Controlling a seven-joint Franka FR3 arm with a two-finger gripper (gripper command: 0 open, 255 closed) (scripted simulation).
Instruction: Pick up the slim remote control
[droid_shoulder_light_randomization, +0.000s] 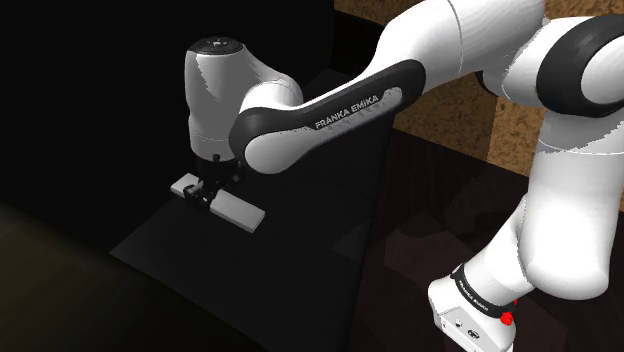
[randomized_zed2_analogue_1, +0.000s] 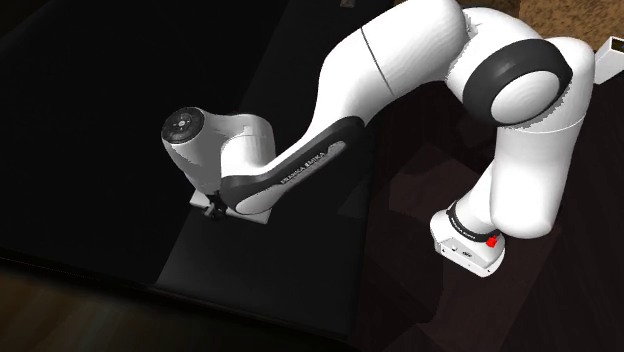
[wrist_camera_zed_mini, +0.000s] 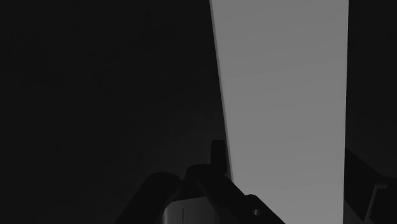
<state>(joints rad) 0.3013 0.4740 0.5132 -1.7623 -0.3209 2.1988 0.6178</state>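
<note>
Clasping the pale remote (droid_shoulder_light_randomization: 238, 212) by its long edges, gripper (droid_shoulder_light_randomization: 212, 192) jaws closed against it, and pressing down on it lying flat on the dark table (droid_shoulder_light_randomization: 250, 280), left of the shoulder view's centre.

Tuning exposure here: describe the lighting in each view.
Shoulder view: dim, the table almost black, only the white arm and pale remote standing out. Second exterior view: just as dark, the arm brightly lit. Wrist view: the remote a flat grey strip against near-black, without glare.
</note>
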